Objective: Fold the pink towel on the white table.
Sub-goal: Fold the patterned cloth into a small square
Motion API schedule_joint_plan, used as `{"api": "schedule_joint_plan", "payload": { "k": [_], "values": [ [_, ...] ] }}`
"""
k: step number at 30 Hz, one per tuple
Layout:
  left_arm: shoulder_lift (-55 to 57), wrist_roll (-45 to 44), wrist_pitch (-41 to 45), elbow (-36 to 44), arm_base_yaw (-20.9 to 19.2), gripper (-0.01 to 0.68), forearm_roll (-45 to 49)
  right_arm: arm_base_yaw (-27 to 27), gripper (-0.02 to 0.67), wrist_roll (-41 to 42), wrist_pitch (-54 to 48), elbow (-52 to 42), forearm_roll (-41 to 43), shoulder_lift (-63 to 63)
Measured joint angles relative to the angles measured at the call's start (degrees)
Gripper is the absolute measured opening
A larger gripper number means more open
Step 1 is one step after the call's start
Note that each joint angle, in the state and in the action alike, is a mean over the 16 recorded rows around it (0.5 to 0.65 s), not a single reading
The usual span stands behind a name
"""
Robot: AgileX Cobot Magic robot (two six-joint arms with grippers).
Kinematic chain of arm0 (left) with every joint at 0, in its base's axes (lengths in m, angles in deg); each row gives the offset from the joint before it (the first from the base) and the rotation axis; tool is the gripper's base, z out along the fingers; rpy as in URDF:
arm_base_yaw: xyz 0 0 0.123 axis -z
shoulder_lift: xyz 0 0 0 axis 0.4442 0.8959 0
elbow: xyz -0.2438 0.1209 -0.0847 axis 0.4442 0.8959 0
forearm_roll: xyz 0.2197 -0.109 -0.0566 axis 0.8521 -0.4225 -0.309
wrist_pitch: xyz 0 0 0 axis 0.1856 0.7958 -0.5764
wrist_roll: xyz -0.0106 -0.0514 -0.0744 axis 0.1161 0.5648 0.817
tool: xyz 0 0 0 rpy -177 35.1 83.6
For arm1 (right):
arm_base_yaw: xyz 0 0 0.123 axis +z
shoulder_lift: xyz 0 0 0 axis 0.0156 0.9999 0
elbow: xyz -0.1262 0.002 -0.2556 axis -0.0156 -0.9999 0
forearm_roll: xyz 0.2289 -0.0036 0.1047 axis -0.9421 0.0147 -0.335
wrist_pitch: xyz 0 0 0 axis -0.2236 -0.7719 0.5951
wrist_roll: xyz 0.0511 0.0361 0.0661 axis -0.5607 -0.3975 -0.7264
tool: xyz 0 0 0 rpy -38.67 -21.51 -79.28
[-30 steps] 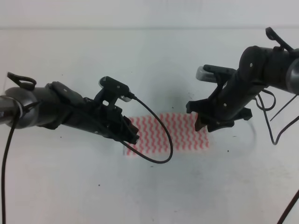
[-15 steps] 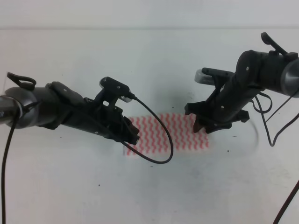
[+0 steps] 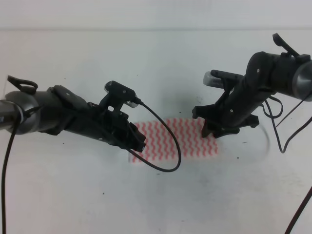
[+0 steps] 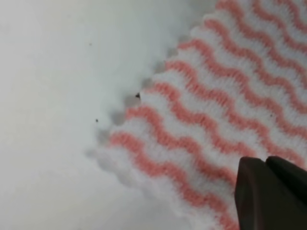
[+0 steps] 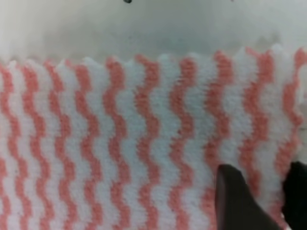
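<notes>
The pink towel (image 3: 183, 139) lies flat on the white table (image 3: 161, 68), its wavy stripes filling the left wrist view (image 4: 216, 96) and the right wrist view (image 5: 120, 134). My left gripper (image 3: 139, 145) sits low at the towel's left front corner. Its two dark fingers (image 4: 288, 191) are pressed together on the cloth near the edge. My right gripper (image 3: 213, 132) hovers over the towel's right end. Its fingers (image 5: 232, 201) stand slightly apart, open, with striped cloth showing between them (image 5: 261, 187).
A black cable (image 3: 173, 156) from the left arm loops across the towel's front left part. More cables (image 3: 282, 131) hang off the right arm at the right edge. Small dark specks dot the table around the towel.
The right arm has shifted slightly left and up over the towel's right end. The left arm and the towel have stayed put.
</notes>
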State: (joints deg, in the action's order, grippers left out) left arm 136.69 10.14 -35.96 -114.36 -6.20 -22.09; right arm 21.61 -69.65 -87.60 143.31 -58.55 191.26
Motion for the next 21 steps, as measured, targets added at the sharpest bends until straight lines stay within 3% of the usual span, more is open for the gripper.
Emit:
{"api": "schedule_joint_plan", "payload": {
  "k": [21],
  "values": [
    [0.05,-0.29,0.23,0.00,-0.05,-0.005,0.04,0.00,0.047,0.08,-1.29,0.23,1.57,0.16]
  ]
}}
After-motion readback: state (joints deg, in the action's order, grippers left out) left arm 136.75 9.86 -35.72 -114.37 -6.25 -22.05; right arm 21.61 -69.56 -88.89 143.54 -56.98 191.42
